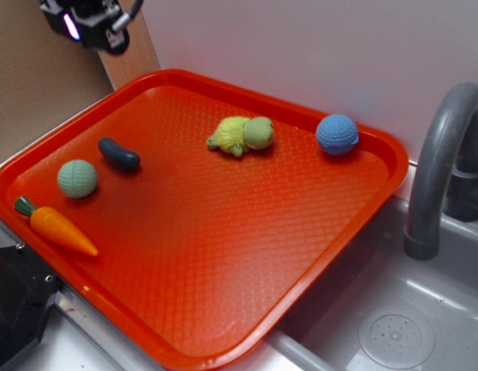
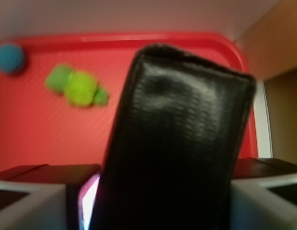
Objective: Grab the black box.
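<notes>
Jaws clamped on black box [image 2: 179,143], raised high above red tray [image 1: 223,325]. I judge grab done; next I hold grip steady, box slightly tilted.

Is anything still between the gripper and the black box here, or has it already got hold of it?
Nothing stands between them. In the wrist view the black box sits directly between the fingers, filling the gap, tilted, above the red tray. In the exterior view the gripper is raised at the tray's far left corner; the box cannot be made out there.
</notes>
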`<state>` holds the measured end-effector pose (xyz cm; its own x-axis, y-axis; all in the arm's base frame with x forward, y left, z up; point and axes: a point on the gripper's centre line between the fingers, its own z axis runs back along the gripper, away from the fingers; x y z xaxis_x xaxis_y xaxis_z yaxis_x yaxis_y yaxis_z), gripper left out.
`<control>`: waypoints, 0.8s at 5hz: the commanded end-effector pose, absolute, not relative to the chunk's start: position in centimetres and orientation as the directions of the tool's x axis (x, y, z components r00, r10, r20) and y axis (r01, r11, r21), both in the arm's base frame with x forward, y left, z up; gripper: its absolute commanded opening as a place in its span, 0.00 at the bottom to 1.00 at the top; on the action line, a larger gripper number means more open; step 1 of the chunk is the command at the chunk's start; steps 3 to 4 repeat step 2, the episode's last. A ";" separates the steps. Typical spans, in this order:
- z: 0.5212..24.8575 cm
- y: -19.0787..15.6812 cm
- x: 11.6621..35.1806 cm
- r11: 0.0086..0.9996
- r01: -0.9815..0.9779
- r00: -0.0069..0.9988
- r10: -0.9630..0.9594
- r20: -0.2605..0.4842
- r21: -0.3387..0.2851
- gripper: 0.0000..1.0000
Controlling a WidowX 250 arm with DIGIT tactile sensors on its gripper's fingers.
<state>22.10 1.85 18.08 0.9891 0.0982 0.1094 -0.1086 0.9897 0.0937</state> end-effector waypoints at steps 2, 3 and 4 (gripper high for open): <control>16.9 -2.8 21.6 0.993 -0.114 0.985 0.109 0.133 0.037 0.00; 16.9 -2.8 21.6 0.993 -0.114 0.985 0.109 0.133 0.037 0.00; 16.9 -2.8 21.6 0.993 -0.114 0.985 0.109 0.133 0.037 0.00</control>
